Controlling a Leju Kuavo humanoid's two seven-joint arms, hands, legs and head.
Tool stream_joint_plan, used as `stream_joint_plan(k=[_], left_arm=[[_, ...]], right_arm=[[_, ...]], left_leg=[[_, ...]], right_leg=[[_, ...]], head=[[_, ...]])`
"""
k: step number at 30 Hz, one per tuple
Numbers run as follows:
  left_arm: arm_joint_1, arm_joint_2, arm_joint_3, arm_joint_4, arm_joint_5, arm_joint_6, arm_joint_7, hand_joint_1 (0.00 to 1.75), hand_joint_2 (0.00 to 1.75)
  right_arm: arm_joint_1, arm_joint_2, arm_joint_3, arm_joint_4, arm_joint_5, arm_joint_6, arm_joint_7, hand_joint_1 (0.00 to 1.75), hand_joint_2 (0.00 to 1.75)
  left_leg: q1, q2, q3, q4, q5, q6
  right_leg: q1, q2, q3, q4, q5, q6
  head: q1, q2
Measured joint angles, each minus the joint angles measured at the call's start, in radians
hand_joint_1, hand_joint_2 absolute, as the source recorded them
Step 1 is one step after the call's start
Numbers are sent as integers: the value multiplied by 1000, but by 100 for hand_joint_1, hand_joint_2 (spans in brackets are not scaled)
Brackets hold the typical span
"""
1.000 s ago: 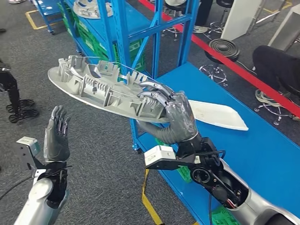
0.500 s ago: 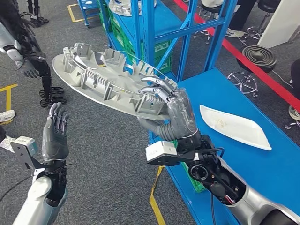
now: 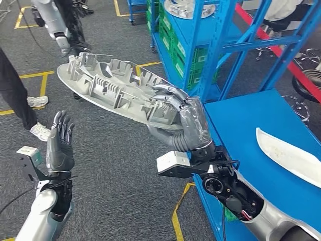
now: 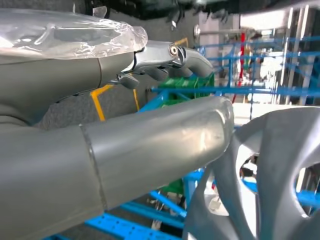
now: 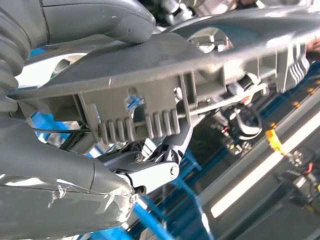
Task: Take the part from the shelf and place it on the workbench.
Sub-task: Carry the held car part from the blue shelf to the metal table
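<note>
Part [image 3: 113, 90], with no readable markings, held by right robot hand [image 3: 189, 128].

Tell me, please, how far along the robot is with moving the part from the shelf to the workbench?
Done: the grey ribbed part is off the blue shelf. In hand: the right hand grips it at one end, holding it in the air over the grey floor, while the left hand is raised, open and empty. Left: carrying it to the workbench, not yet in view, and setting it down.

No legible text, labels, numbers or signs on anything in view.
</note>
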Motion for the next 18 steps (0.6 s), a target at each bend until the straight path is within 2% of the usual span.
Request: stream_joint_plan(k=[1, 2, 3, 4, 6, 7, 8, 10, 11, 12, 14, 15, 16, 17, 18], left_arm=[[1, -1, 0, 1, 1, -1, 0, 0, 0], [1, -2, 0, 2, 1, -1, 0, 0, 0], [1, -2, 0, 2, 2, -2, 0, 0, 0], [0, -3, 0, 3, 2, -2, 0, 0, 0], [-2, -7, 0, 5, 3, -3, -1, 0, 0], [-3, -9, 0, 7, 4, -4, -2, 0, 0], [-3, -11, 0, 10, 5, -5, -3, 0, 0], [-5, -12, 0, 16, 6, -6, -7, 0, 0], [-7, -12, 0, 18, 6, -6, -10, 0, 0], [-12, -12, 0, 21, 7, -6, -13, 0, 0], [-20, -11, 0, 25, 9, -5, -17, 0, 0], [-21, -12, 0, 28, 10, -4, -17, 0, 0], [-19, -12, 0, 31, 11, -3, -18, 0, 0], [-17, -11, 0, 33, 12, -2, -18, 0, 0], [-15, -11, 0, 35, 13, -1, -18, 0, 0]], right_arm=[[3, 0, 0, 0, -1, 0, 0, 175, 175], [6, -1, -1, 0, -2, -1, 1, 175, 175], [8, -2, -1, 0, -2, -1, 1, 175, 175], [10, -3, -1, 0, -3, -2, 2, 175, 175], [11, -6, -3, 0, -5, -4, 4, 175, 175], [10, -8, -4, 0, -6, -7, 7, 175, 175], [10, -9, -5, 0, -7, -10, 10, 175, 175], [10, -10, -6, 0, -6, -14, 16, 175, 175], [11, -10, -6, 0, -6, -14, 18, 175, 175], [12, -10, -6, 0, -6, -14, 18, 175, 175], [13, -10, -6, 0, -9, -15, 14, 175, 175], [13, -10, -6, 0, -13, -15, 11, 175, 175], [13, -10, -6, 2, -17, -16, 8, 175, 175], [13, -10, -6, 4, -21, -16, 6, 175, 175], [13, -10, -6, 6, -23, -16, 5, 175, 175]], left_leg=[[-2, -14, 2, 0, -1, 1], [-4, -30, 4, 1, -2, 3], [-6, -45, 6, 2, -3, 3], [-6, -59, 8, 3, -4, 3], [-5, -86, 8, 6, -6, 0], [-4, -99, 5, 7, -6, -4], [-1, -111, 0, 8, -4, -9], [1, -128, -6, 6, -1, -20], [-2, -114, -10, 12, -6, -25], [-6, -87, -22, 35, -22, -30], [-7, -21, -72, 136, -75, -38], [-4, -4, -109, 207, -103, -42], [1, 4, -140, 262, -119, -46], [5, 9, -154, 286, -118, -51], [9, 14, -152, 276, -102, -55]], right_leg=[[1, 4, -30, 49, -7, -1], [2, 6, -44, 59, 6, -4], [3, 10, -38, 25, 39, -9], [5, 22, -16, -41, 85, -14], [5, 68, 39, -178, 155, -26], [6, 84, 58, -221, 168, -31], [6, 90, 70, -240, 168, -34], [5, 68, 82, -257, 166, -37], [2, 55, 88, -267, 169, -39], [-1, 41, 94, -277, 172, -42], [0, 16, 100, -287, 176, -45], [1, 1, 100, -287, 176, -46], [1, -13, 100, -287, 174, -46], [0, -28, 100, -285, 172, -45], [-2, -43, 100, -284, 169, -43]], head=[[5, 0], [9, 0], [12, 0], [14, 0], [16, 0], [16, 0], [18, 0], [23, 0], [23, 0], [17, 0], [3, 0], [-3, 0], [-7, 0], [-12, 0], [-17, 0]])
